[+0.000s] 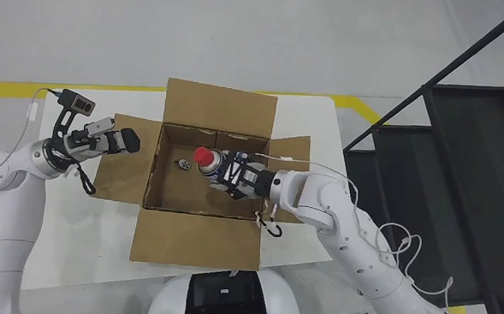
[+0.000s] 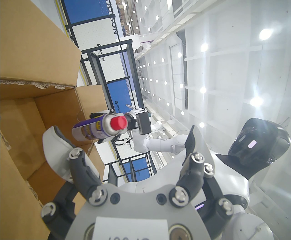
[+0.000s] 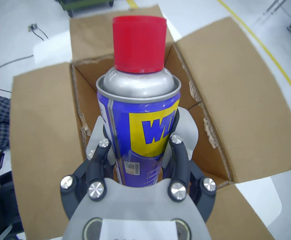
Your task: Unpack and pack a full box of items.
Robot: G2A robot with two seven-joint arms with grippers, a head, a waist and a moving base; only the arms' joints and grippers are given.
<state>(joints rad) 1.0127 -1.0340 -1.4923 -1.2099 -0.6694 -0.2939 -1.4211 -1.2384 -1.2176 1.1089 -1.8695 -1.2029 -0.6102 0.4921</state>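
An open cardboard box (image 1: 198, 238) stands mid-table with all its flaps folded outward. Over the box's inside, my right gripper (image 1: 236, 175) is shut on a blue and yellow spray can (image 1: 211, 162) with a red cap. In the right wrist view the can (image 3: 138, 102) stands between the gripper (image 3: 142, 129) fingers, above the box (image 3: 227, 91). My left gripper (image 1: 126, 139) hovers over the box's left flap, open and holding nothing. In the left wrist view its gripper (image 2: 124, 147) is spread wide, with the can (image 2: 97, 128) farther off beyond the box wall (image 2: 34, 45).
A small dark item (image 1: 184, 164) lies on the box floor near the left wall. The white table (image 1: 310, 117) shows bare strips around the box. A black metal stair frame (image 1: 441, 150) stands to the right, off the table.
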